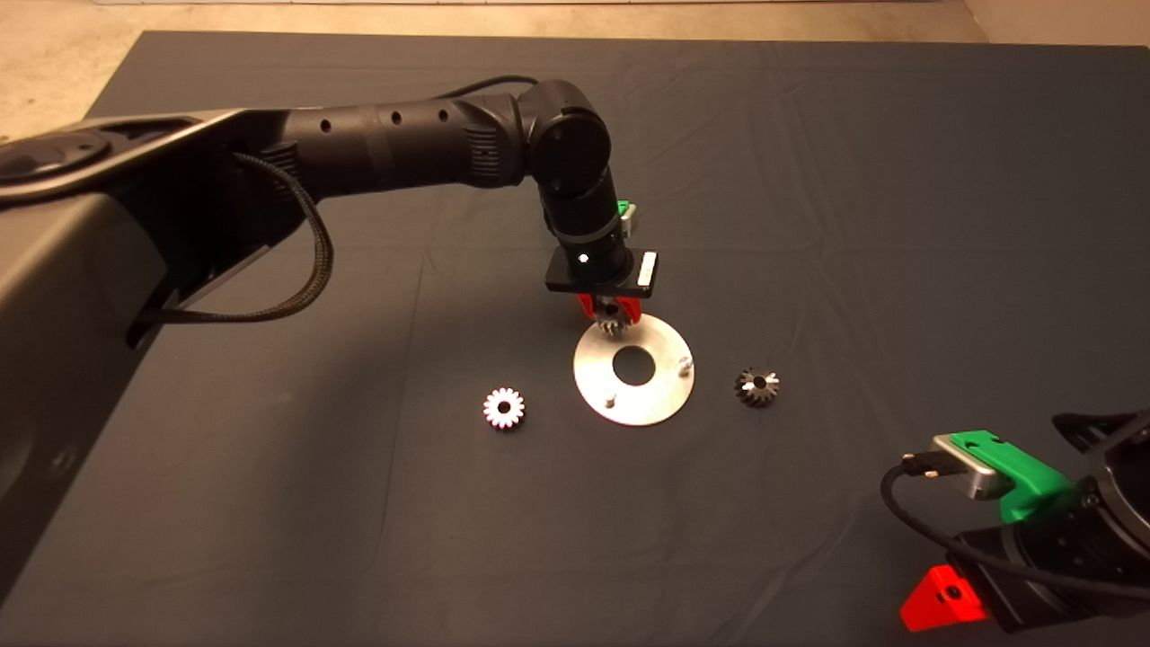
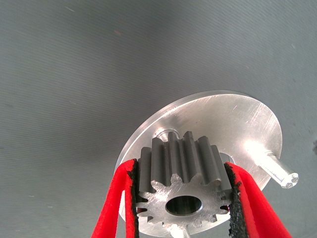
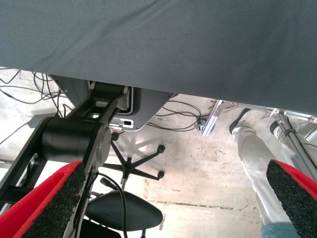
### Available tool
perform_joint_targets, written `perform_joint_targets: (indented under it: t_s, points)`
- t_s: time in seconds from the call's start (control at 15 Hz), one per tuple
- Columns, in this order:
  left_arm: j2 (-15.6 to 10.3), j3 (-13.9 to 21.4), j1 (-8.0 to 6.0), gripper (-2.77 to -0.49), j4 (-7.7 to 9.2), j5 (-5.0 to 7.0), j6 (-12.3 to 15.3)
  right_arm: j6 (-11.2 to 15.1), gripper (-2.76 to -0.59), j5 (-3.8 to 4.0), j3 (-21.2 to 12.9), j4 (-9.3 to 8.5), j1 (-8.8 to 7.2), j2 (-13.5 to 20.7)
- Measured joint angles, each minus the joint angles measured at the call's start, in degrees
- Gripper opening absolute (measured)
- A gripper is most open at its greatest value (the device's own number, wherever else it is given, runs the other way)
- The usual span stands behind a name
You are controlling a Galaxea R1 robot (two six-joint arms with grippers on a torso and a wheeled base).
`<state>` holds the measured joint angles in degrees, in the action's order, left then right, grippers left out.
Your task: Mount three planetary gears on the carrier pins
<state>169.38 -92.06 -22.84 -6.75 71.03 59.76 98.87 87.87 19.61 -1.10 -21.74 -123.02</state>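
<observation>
My left gripper (image 1: 611, 316) is shut on a silvery planetary gear (image 2: 181, 181), held by its teeth between both red fingers (image 2: 121, 198). It hangs over the far rim of the round silver carrier plate (image 1: 660, 395). In the head view two carrier pins (image 1: 685, 364) stand bare on the plate; the gripper and gear hide the spot beneath them. One pin (image 2: 280, 173) shows beside the held gear in the left wrist view. A bright gear (image 1: 504, 409) lies on the mat left of the plate, a darker gear (image 1: 757, 386) to its right. My right gripper (image 1: 952, 602) is parked at the lower right, open.
The left arm (image 1: 386, 148) stretches across the mat from the left. The right wrist view shows the mat's edge, floor cables, an office chair (image 3: 124, 210) and a person's leg (image 3: 255, 158) between the wide-apart pads (image 3: 54, 198).
</observation>
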Motion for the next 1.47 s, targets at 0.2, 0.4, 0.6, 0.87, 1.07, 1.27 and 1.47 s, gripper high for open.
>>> perform_joint_targets:
  t_s: [0.2,0.4,0.6,0.87,1.07,1.27,1.47]
  points:
    - [0.20,0.25,0.13,-2.49,0.00,0.75,0.02,0.00,-0.63,0.00,0.00,-0.02,0.00,0.00]
    - [0.28,0.32,0.13,-2.49,0.01,1.36,0.02,0.00,-0.63,0.00,0.00,-0.02,0.00,0.00]
    - [0.33,1.21,0.13,-2.48,0.12,4.83,0.02,0.00,-0.63,0.00,0.00,-0.02,0.00,0.00]
    - [0.46,1.93,0.13,-2.48,0.32,9.61,0.02,0.02,-0.63,0.00,0.00,-0.02,0.00,0.00]
    - [0.46,2.12,0.13,-2.48,0.27,10.03,0.02,0.00,-0.63,0.00,0.00,-0.02,0.00,0.00]
    - [0.47,2.12,0.13,-2.48,0.26,12.04,0.00,0.02,-0.63,0.00,0.00,-0.02,0.00,0.00]
    - [0.46,2.09,0.13,-2.40,0.24,13.03,0.00,0.02,-0.63,0.00,0.00,-0.02,0.00,0.00]
